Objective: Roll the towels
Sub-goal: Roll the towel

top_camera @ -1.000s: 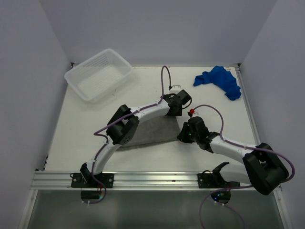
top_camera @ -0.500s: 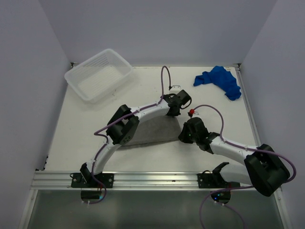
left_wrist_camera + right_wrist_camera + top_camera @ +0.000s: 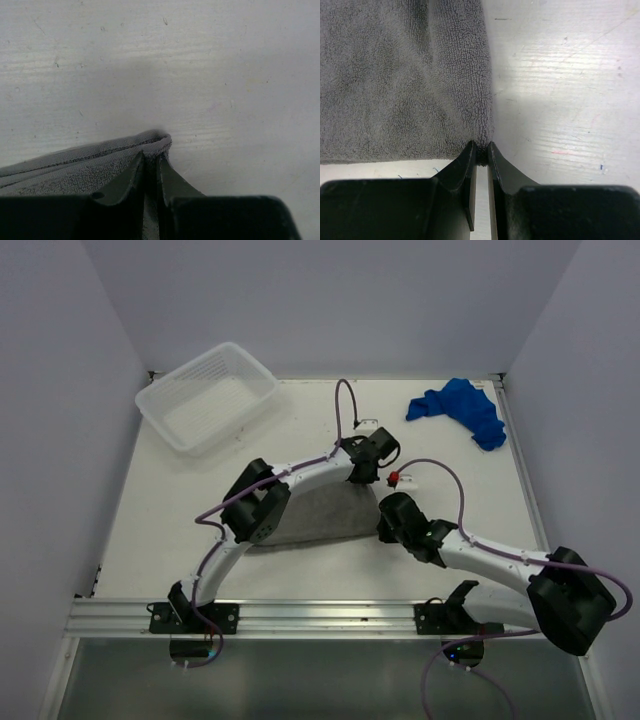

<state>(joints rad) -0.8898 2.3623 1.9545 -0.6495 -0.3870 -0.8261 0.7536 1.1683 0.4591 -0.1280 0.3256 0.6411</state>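
The grey towel (image 3: 322,516) lies flat in the middle of the table, partly under the left arm. My left gripper (image 3: 367,474) is shut on its far right corner; in the left wrist view the fingers (image 3: 151,156) pinch the folded grey towel (image 3: 75,170) edge. At the near right corner my right gripper (image 3: 386,526) is also shut, and the right wrist view shows its tips (image 3: 481,146) clamped on the grey towel (image 3: 395,75) corner. The blue towel (image 3: 462,408) sits crumpled at the far right, away from both grippers.
A translucent white ribbed basket (image 3: 205,395) stands at the far left of the table. Grey walls close in the back and both sides. An aluminium rail (image 3: 320,615) runs along the near edge by the arm bases.
The left gripper's jaws have closed onto the grey towel's far right corner. The right arm has shifted slightly to the left, still holding its corner.
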